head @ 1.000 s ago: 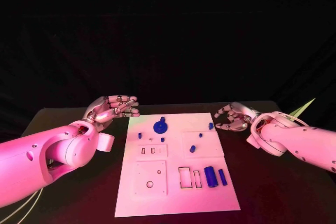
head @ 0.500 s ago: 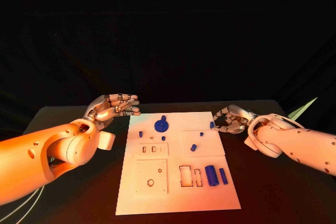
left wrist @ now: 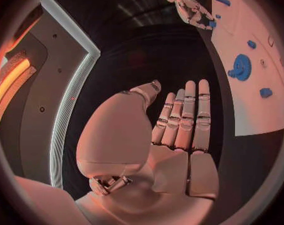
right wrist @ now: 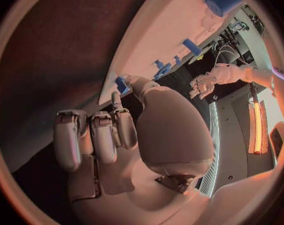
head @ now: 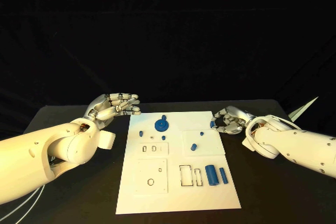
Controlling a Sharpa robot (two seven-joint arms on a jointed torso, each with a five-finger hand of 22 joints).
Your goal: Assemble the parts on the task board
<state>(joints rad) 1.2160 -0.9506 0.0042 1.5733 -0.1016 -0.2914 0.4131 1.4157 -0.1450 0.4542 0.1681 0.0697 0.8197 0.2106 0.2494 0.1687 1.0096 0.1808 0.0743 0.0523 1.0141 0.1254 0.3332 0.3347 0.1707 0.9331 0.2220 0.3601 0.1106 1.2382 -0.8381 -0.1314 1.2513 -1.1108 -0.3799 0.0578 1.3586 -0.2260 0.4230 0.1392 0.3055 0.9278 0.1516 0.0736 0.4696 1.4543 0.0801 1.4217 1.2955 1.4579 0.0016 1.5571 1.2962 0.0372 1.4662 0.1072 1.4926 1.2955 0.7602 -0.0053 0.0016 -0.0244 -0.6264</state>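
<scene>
The white task board [head: 175,195] lies mid-table with a blue gear [head: 161,123], several small blue pieces such as one [head: 193,147], and two blue cylinders [head: 210,176] near its right side. My right hand [head: 227,120] is at the board's far right edge, fingers half curled. Its thumb tip touches a small blue part [head: 211,124] there, seen close up as the blue part [right wrist: 121,84]; the index fingertip is at it too. My left hand [head: 115,106] hovers off the board's far left corner, holding nothing, its fingers [left wrist: 182,120] straight and side by side.
Rectangular and round slots [head: 185,177] are cut into the board's near half. Black table [head: 84,195] surrounds the board on both sides. The left wrist view also shows the gear [left wrist: 242,67] and my right hand [left wrist: 192,5] beyond it.
My right hand has barely moved at the board's right edge, by the small blue part there. The left hand has stayed where it was.
</scene>
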